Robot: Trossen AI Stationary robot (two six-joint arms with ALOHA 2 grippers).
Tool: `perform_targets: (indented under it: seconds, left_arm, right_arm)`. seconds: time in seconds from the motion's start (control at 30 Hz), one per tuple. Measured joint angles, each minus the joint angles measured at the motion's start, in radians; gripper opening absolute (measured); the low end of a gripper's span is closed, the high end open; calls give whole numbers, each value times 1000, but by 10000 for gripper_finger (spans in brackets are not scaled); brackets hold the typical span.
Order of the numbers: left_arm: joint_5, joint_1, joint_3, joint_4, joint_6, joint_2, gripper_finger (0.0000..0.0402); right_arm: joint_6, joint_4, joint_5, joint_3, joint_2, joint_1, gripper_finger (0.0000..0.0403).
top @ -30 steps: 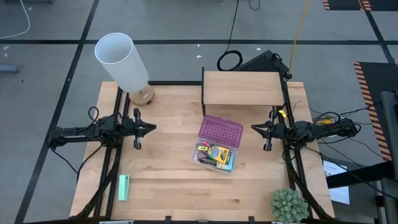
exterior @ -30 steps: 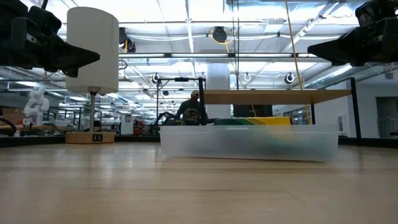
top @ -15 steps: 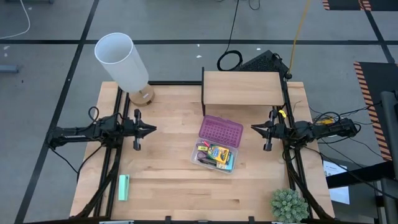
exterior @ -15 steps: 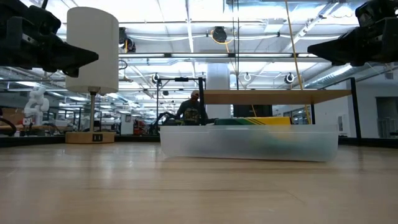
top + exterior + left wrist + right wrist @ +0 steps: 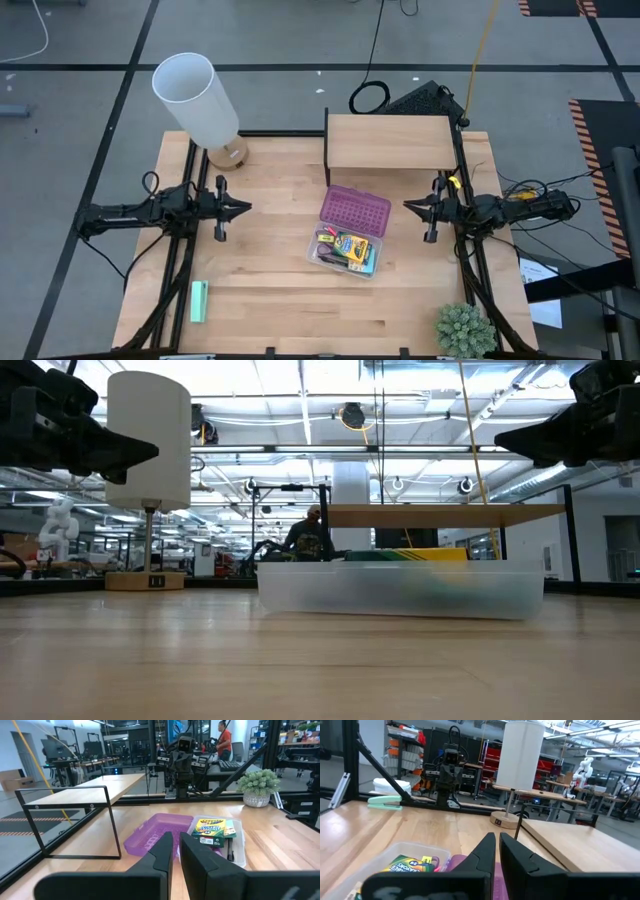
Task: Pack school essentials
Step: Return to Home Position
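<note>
Near edge of table (image 5: 300, 320): potted plant (image 5: 465, 330) at 5 o'clock, mint-green block (image 5: 199, 301) at 7 o'clock. Centre: clear plastic case (image 5: 345, 252) holds the green-yellow crayon box (image 5: 352, 245) and other stationery; its purple lid (image 5: 355, 210) lies open at 12 o'clock of it. Left gripper (image 5: 244, 208) at 9 o'clock, right gripper (image 5: 410, 206) at 3 o'clock; both hover, fingers nearly together, holding nothing. Far: wooden shelf (image 5: 390, 142), white lamp (image 5: 195, 98) at 11 o'clock.

a robotics lab: rows of workbenches (image 5: 90, 760), robot rigs, strip lights (image 5: 300, 400), taped floor (image 5: 80, 67).
</note>
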Motion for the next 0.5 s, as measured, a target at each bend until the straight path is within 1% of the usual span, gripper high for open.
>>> perform_targets:
  seconds: [0.1, 0.13, 0.23, 0.3, 0.5]
  left_arm:
    - [0, 0, 0, 0, 0, 0, 35]
    - [0, 0, 0, 0, 0, 0, 35]
    - [0, 0, 0, 1, 0, 0, 35]
    - [0, 0, 0, 1, 0, 0, 35]
    - [-1, 0, 0, 1, 0, 0, 35]
  right_arm:
    - [21, -3, -6, 0, 0, 0, 17]
    - [24, -7, -30, 0, 0, 0, 17]
    - [24, -16, -144, 0, 0, 0, 17]
    - [29, -19, -184, 0, 0, 0, 17]
    - [45, -18, -186, 0, 0, 0, 17]
